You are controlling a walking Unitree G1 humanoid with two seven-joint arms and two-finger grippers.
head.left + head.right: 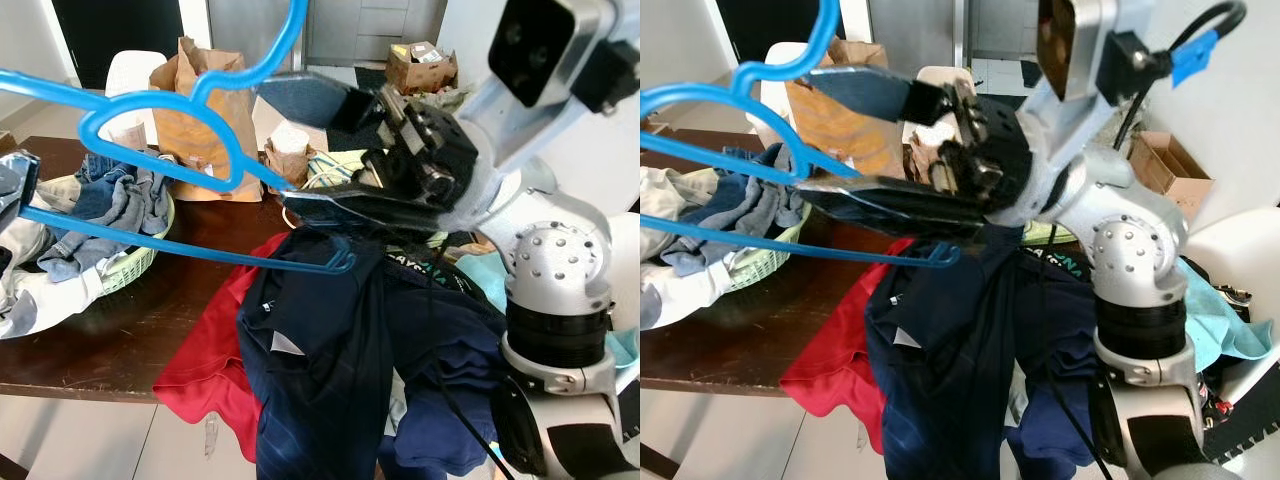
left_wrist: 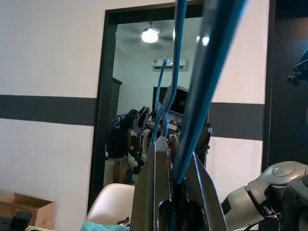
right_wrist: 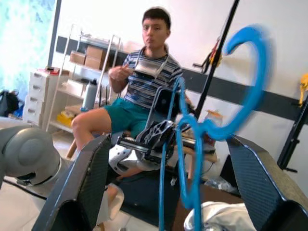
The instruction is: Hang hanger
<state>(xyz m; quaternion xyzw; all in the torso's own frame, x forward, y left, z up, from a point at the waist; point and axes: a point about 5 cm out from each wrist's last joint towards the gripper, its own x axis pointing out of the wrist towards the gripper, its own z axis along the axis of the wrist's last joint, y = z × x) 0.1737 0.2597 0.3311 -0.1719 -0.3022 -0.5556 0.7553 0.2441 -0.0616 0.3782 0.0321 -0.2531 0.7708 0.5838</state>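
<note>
The right gripper (image 1: pixel 300 150) is raised in front of the robot's head with its two long black fingers (image 1: pixel 305 97) spread wide apart, gripping nothing. The blue hanger (image 1: pixel 170 135) passes between them: its neck and hook rise through the gap, and the lower finger lies just under the hanger's shoulder. In the right wrist view the hanger (image 3: pixel 192 144) stands between the two fingers without touching either.

The left gripper (image 2: pixel 173 192) is clamped on the hanger's thin blue bar, which runs up between the closed fingers; in the head views it (image 1: pixel 15 190) sits at the hanger's far end from the right gripper.

A navy shirt (image 1: pixel 320 360) hangs below the right gripper, behind the hanger's lower bar near its end and falling over the edge of the dark wooden table (image 1: pixel 120 330). A red garment (image 1: pixel 210 360) lies beneath it. On the table behind the hanger stand a brown paper bag (image 1: pixel 190 110) and a green basket (image 1: pixel 135 265) of clothes. Beyond the right gripper a person (image 3: pixel 139 91) sits.
</note>
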